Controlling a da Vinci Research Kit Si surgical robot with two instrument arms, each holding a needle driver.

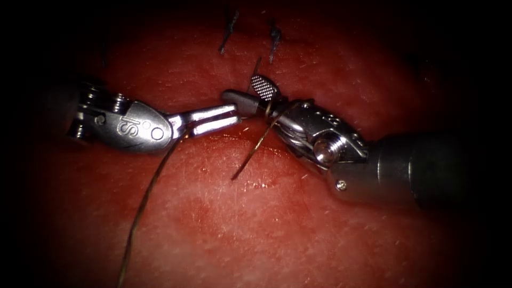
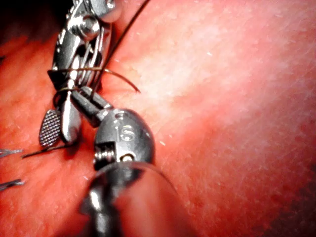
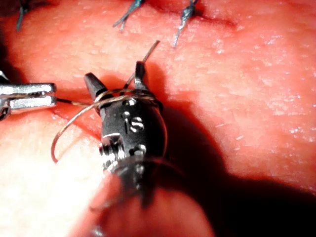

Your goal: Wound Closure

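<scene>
The thread (image 1: 144,205) runs up from the near edge to my left tool (image 1: 232,113), whose jaws are closed on it just beside the tip. From there it passes to my right tool (image 1: 242,89) and is wound around its jaws, which stand apart and hold nothing. A thin curved end (image 1: 250,154) hangs from that winding over the tissue (image 1: 277,229). I cannot tell whether it is needle or thread. A short dark strand (image 1: 256,65) rises between the parted jaws. Two cut ends of thread (image 1: 228,33) stand farther back.
</scene>
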